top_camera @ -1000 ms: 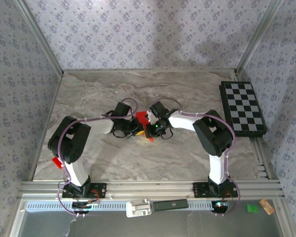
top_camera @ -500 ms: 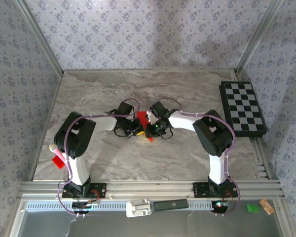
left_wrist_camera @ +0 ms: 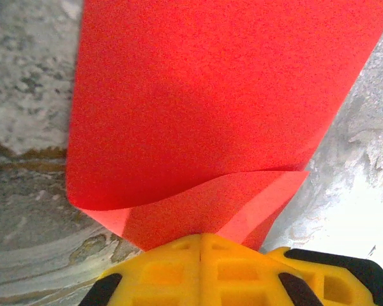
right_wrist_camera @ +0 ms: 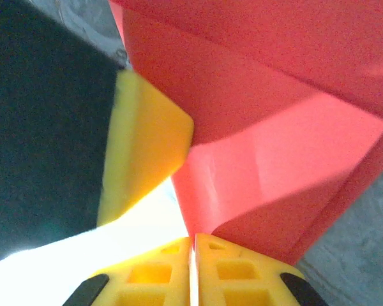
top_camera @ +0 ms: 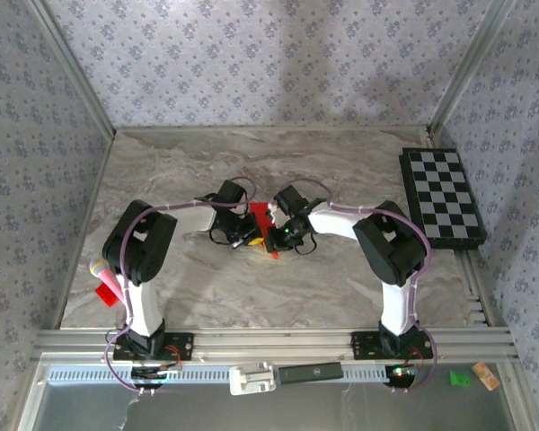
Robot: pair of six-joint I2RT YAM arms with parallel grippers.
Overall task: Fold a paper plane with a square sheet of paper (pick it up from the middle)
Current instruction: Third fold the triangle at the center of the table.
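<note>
Square sheet of paper [top_camera: 259, 219]: red, curled and creased, at the middle of the counter [top_camera: 189, 162], between the two wrists. Left jaws are together, clamped on a folded edge of the sheet. Right jaws are slightly open around a fold from the opposite side. Chequered board [top_camera: 442, 199] lies at the counter's right edge, well apart.

I saw a grey marbled desk [top_camera: 341, 171] with a black-and-white chequered board [top_camera: 442, 197] lying flat at its right edge. A small red scrap [top_camera: 105, 294] lay at the left edge, with a pinkish object [top_camera: 99, 267] just beside it. The square sheet of paper [top_camera: 259, 218] sat creased at mid-desk, well apart from them.
</note>
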